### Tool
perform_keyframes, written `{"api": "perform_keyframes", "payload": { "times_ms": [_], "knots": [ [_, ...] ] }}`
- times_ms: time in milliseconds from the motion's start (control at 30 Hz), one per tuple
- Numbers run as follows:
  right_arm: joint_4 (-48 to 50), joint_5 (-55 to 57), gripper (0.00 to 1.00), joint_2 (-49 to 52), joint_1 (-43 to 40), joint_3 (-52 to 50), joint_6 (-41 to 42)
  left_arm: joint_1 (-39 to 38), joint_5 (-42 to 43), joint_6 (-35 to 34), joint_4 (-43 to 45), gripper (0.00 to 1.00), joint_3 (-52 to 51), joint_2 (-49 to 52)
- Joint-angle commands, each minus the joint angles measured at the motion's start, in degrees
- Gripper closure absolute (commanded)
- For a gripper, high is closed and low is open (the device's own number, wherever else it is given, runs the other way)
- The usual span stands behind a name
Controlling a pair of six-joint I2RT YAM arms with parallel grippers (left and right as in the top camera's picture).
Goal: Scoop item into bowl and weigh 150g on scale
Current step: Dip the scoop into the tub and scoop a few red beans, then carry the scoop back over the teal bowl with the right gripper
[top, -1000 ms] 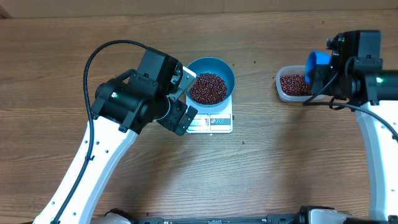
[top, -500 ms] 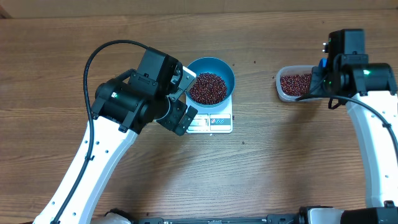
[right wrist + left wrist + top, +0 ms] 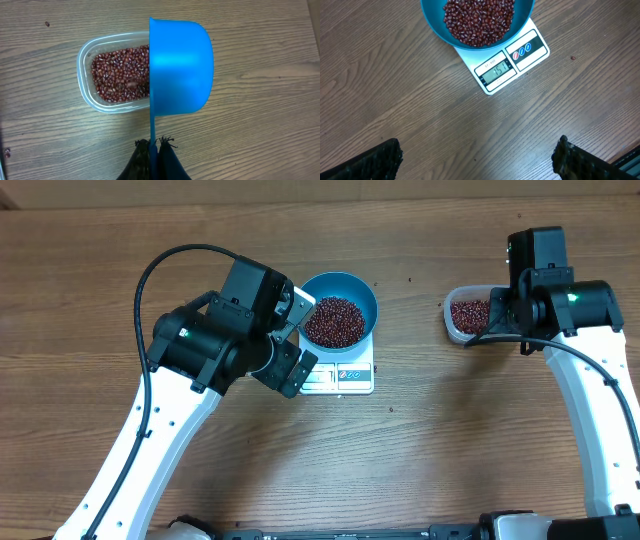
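Small dark red-brown oval beans [image 3: 334,321] are heaped loosely in the metallic-blue bowl [image 3: 365,292], which is set on the white scale [image 3: 345,378]; 151 is read on its display. More beans are seen in the clear tub [image 3: 87,55], well apart to the right. The left gripper [image 3: 298,338] is held spread wide just beside the bowl's left rim. The right gripper [image 3: 152,160] is clamped on the blue scoop [image 3: 180,65] handle, the scoop tipped sideways over the tub's end. Bare table [image 3: 420,450] is left between scale and tub and in front.

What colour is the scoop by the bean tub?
Bright blue scoop; clearest in the right wrist view.
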Motion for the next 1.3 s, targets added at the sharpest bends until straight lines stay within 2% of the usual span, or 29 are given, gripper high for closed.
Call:
{"api": "perform_keyframes", "payload": {
  "times_ms": [0,300,533,867,1267],
  "knots": [
    [0.3,1.0,0.96,-0.5,0.3,-0.1,0.5,0.2,0.6,0.9,0.0,0.0,-0.1,-0.2],
    [0.2,0.5,0.96,-0.5,0.3,-0.1,0.5,0.2,0.6,0.9,0.0,0.0,-0.1,-0.2],
    [3.5,-14.4,0.96,-0.5,1.8,0.0,0.2,0.2,0.6,0.9,0.0,0.01,-0.1,-0.2],
    [14.4,-29.6,0.96,-0.6,11.1,0.1,-9.2,0.2,0.6,0.9,0.0,0.0,-0.1,-0.2],
    [16.3,-30.6,0.96,5.3,17.9,0.0,-14.6,0.2,0.6,0.9,0.0,0.0,-0.1,-0.2]
  ]
}}
